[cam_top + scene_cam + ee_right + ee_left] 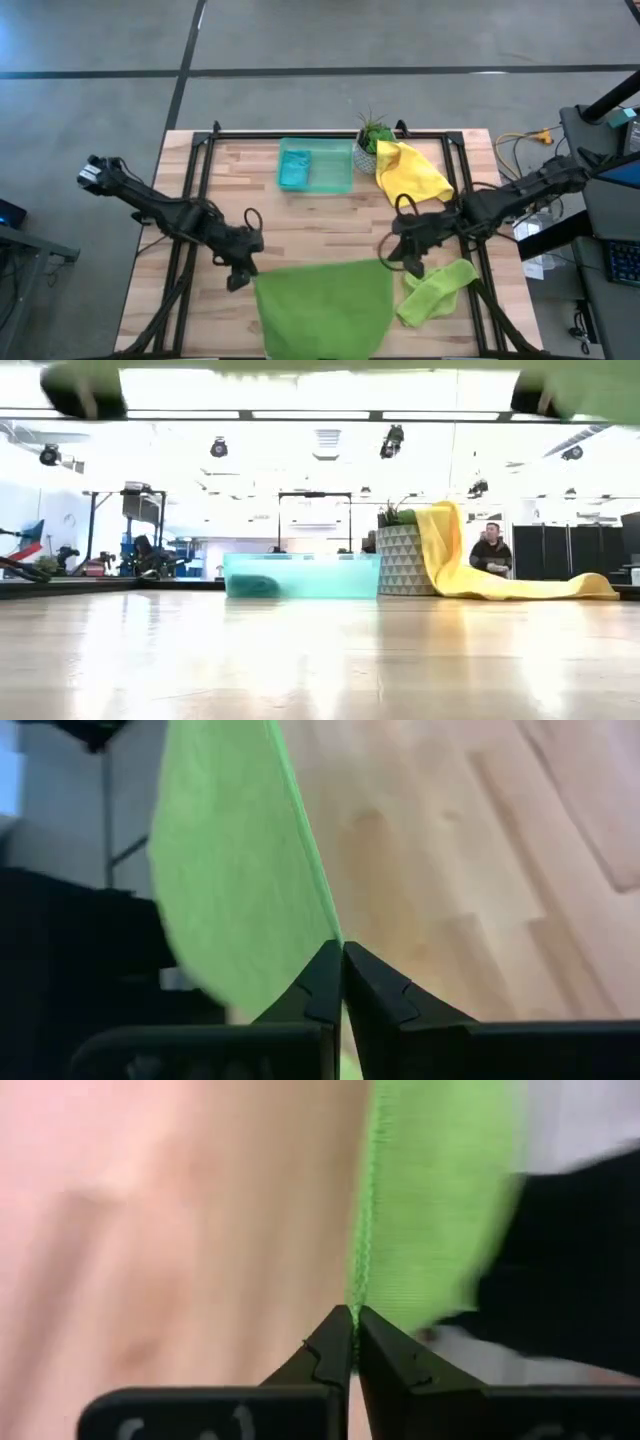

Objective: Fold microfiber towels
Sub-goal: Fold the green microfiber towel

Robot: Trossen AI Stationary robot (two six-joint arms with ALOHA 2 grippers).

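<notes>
Wood-slat table (300,225) on a black frame, concrete floor around it, open lab behind with a person (490,550) seated well back. You've got the big lime green towel (325,305) pinched at both upper corners: left gripper (238,277) is clamped shut on the towel's left corner, right gripper (397,262) clamped shut on its right corner, and both wrist views show the fingertips pressed together with the green hem running out between them. Towel hangs stretched between the two arms over the near table edge, lifted enough that the low view only catches it as a green band along the top. Second lime green towel (437,290) lies crumpled just beside the right gripper, toward the near-right corner. Yellow towel (410,172) is draped off the potted plant (372,140) at the back; teal-blue towel (294,172) sits in the translucent green tray (335,178) next to it. Risks as I judge them: both pinches sit right on the hem, so a fast swing or uneven arm spacing could pull a corner free and drop the sheet off the front edge. If the arms close in unevenly the fold lands skewed. Watch the right arm's path too; a low sweep could drag the crumpled towel along or snag it.
</notes>
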